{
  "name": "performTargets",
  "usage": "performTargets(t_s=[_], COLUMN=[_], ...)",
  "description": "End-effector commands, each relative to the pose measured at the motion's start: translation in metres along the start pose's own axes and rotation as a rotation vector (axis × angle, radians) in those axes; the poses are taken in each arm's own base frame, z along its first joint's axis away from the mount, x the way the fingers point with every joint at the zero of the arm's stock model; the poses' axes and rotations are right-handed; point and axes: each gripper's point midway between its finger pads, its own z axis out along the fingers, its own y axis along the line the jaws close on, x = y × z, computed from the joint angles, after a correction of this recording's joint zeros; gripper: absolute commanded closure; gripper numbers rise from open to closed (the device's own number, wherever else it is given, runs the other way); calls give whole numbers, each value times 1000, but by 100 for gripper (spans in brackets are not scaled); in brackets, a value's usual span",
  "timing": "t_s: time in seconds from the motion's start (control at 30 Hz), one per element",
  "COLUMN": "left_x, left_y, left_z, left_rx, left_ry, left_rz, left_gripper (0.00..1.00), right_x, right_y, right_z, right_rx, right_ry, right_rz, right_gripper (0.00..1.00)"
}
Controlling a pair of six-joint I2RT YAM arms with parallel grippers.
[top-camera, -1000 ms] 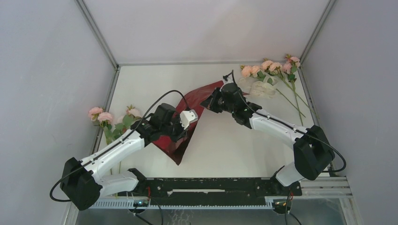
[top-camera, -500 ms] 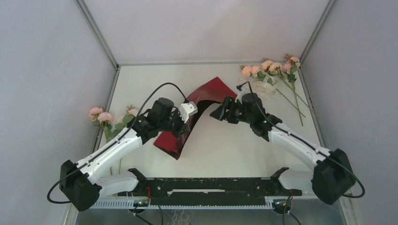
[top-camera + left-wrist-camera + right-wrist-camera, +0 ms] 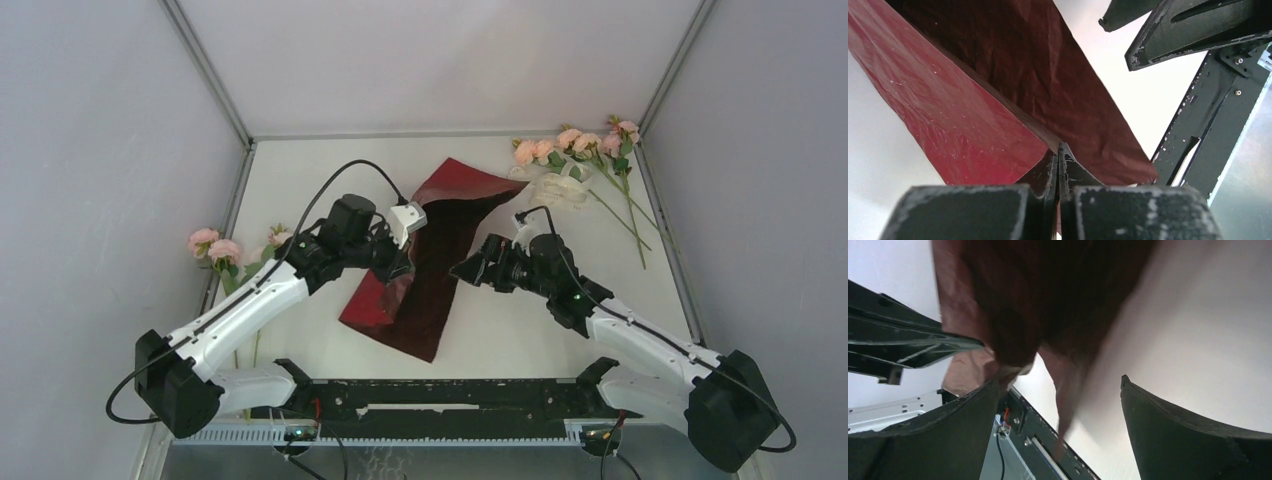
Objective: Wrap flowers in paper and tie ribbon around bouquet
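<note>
The red paper (image 3: 440, 255) lies partly unfolded across the middle of the table, its left part raised. My left gripper (image 3: 397, 268) is shut on a fold of the paper (image 3: 998, 90), pinched flat at the fingertips (image 3: 1058, 150). My right gripper (image 3: 466, 271) hovers open at the paper's right edge. In the right wrist view the blurred paper (image 3: 1038, 300) hangs ahead of the wide-open right gripper (image 3: 1058, 382), with a loose strip dangling between the fingers. Pink flowers (image 3: 575, 145) lie at the back right and more flowers (image 3: 228, 250) at the left. The cream ribbon (image 3: 560, 190) sits by the back-right flowers.
Grey enclosure walls (image 3: 120, 200) close in on the left, right and back. The black base rail (image 3: 450, 395) runs along the near edge. Long green stems (image 3: 625, 215) stretch toward the right wall.
My right gripper has opened, let go of the paper and pulled back toward the near side. The paper has dropped and spread out. My left gripper has shut on its fold.
</note>
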Motion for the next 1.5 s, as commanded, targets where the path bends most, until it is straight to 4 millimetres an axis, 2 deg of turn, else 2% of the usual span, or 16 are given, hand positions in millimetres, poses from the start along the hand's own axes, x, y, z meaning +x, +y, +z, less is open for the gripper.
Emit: performTargets(t_s=[0.0, 0.13, 0.23, 0.37, 0.47, 0.6, 0.67, 0.77, 1.03, 1.1, 1.2, 1.27, 1.3, 1.4, 1.47], left_x=[-23, -30, -32, -33, -34, -38, -41, -42, -42, -43, -46, -47, -46, -38, -25], left_y=[-6, -9, -10, -8, -1, 9, 15, 21, 20, 22, 30, 51, 62, 107, 138], left_z=[-8, -15, -21, -23, -26, -35, -40, -42, -40, -42, -54, -66, -73, -95, -109], left_rx=[14, 20, 19, 12, -8, -27, -40, -56, -35, -38, -47, -110, -147, -291, -406], left_ry=[-54, -80, -92, -97, -94, -112, -126, -130, -121, -124, -137, -156, -165, -174, -148], left_rz=[4, 18, 29, 34, 25, 9, -1, 2, -3, -8, -40, -55, -64, -106, -130], left_gripper=[100, 100, 100, 100, 100, 100, 100, 100, 100, 100, 100, 100, 100, 100, 100], right_x=[-32, -41, -44, -46, -50, -66, -67, -67, -63, -66, -74, -80, -81, -81, -79], right_y=[21, -23, -38, -57, -76, -117, -133, -139, -127, -123, -120, -118, -118, -115, -116], right_z=[14, 34, 45, 56, 54, 40, 40, 52, 107, 116, 119, 114, 110, 91, 73], right_rx=[-74, 51, 60, 114, 177, 292, 319, 302, 159, 122, 105, 120, 136, 215, 299], right_ry=[-115, -129, -115, -93, -98, -136, -122, -66, 37, 37, 16, -2, -5, 1, -5], right_rz=[24, 110, 130, 126, 142, 196, 211, 214, 253, 260, 254, 225, 203, 128, 69], right_gripper=[1, 7, 14, 16, 16, 13, 12, 11, 17, 33, 66, 92, 100, 100, 100])
